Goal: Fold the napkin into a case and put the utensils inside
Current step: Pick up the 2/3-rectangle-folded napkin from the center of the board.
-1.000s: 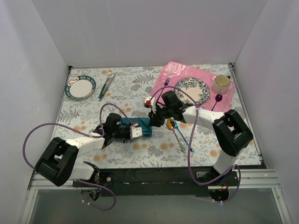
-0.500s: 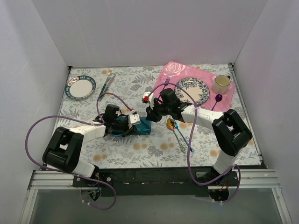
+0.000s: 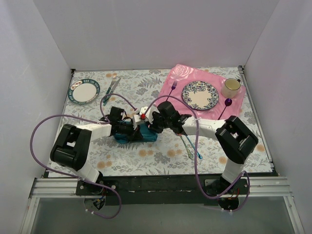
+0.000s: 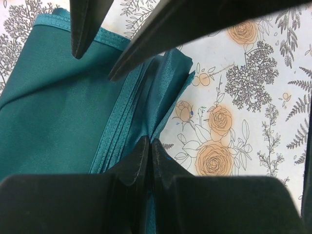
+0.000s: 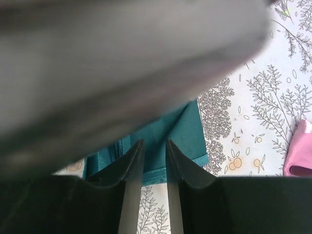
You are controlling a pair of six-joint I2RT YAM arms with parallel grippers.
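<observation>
Napkin folded small, mid-table, between both arms. Left gripper clamped on its layered edge, with the cloth spreading up-left in the wrist view. Right gripper has its jaws narrowly parted over the napkin's hemmed edge; contact unclear. Utensils lie just to the right.
</observation>
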